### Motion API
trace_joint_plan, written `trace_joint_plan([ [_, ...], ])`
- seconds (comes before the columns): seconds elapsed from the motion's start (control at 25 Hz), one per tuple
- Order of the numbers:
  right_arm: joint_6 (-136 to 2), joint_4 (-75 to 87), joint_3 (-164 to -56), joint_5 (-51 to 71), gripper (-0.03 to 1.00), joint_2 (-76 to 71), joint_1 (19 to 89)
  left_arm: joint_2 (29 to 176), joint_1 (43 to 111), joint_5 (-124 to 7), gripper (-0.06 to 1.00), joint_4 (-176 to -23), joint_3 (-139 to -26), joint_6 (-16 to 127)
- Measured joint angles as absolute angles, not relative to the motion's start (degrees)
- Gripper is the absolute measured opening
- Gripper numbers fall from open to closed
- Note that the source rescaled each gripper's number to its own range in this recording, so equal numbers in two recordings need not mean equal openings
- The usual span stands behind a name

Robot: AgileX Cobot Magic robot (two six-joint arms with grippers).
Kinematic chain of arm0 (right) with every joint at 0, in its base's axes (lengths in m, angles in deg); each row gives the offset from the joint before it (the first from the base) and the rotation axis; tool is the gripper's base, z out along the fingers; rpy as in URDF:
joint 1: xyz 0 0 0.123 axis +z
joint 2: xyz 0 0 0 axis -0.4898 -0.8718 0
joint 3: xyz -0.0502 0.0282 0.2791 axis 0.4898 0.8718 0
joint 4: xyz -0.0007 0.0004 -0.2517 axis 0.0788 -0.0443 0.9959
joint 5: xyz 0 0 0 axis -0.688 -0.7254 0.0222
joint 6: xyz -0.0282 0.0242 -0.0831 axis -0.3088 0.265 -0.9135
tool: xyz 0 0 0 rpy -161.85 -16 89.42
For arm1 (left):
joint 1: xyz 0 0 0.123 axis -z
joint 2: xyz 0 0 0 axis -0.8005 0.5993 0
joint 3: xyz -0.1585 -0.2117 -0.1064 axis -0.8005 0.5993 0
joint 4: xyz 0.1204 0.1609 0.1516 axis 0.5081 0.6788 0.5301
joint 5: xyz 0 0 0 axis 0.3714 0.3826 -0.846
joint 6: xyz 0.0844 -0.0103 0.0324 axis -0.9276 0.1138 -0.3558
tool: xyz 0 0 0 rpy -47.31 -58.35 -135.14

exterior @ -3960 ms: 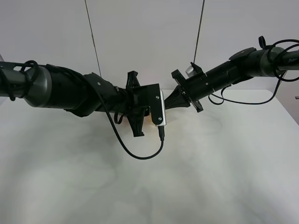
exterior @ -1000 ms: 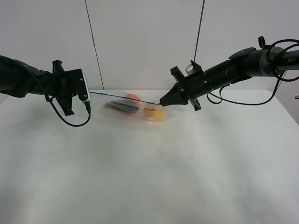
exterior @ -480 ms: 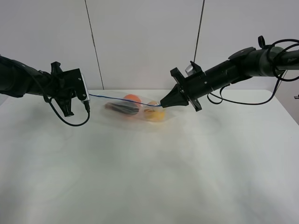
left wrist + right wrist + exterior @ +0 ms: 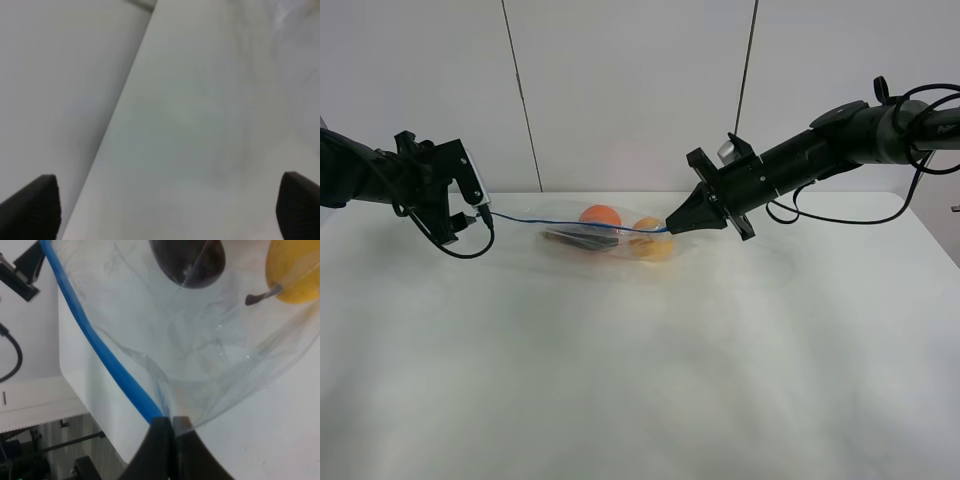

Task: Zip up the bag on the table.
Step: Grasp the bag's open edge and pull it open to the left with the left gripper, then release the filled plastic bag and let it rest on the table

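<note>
lying on the table (image 4: 640, 380), far side: clear zip bag (image 4: 610, 238) of fruit. right gripper (image 4: 170, 421) clamped on the blue zipper strip (image 4: 95, 345); left gripper (image 4: 167, 200) jaws apart, empty. risk: one-ended hold may let strip sag, seal unfinished.

Left claw (image 4: 169, 205) (tips edge-cropped, blurred)

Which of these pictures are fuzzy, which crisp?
Left wrist view: out of focus, the plain white tabletop and dark fingertips smeared. Right wrist view: sharp on the clear crinkly plastic bag, small glints. Exterior high view: even light, faint shadows.
</note>
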State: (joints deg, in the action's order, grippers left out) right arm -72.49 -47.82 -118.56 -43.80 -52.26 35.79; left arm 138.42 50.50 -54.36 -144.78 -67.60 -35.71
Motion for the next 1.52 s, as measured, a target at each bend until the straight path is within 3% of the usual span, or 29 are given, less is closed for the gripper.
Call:
trace_joint_plan([
  [0.28,-72.5,-47.8,-118.6,-43.8,0.00,-52.3,35.8,138.4,49.9,-46.2,1.00,-148.6,-67.6,-29.8],
  [0.52,-72.5,-47.8,-118.6,-43.8,0.00,-52.3,35.8,138.4,49.8,-34.2,1.00,-154.4,-67.6,-3.6],
  [0.72,-72.5,-47.8,-118.6,-43.9,0.00,-52.3,35.8,138.4,49.7,-36.6,1.00,-155.1,-67.6,11.7],
  [1.0,-72.5,-47.8,-118.6,-44.0,0.00,-52.3,35.8,138.5,47.0,-56.9,1.00,-155.4,-70.5,23.1],
  [1.32,-72.5,-47.8,-118.6,-44.0,0.00,-52.3,35.8,138.5,38.6,-93.9,1.00,-154.5,-80.4,30.2],
  [1.52,-72.5,-47.8,-118.6,-44.0,0.00,-52.3,35.8,138.5,40.8,-106.6,1.00,-134.5,-82.7,41.4],
])
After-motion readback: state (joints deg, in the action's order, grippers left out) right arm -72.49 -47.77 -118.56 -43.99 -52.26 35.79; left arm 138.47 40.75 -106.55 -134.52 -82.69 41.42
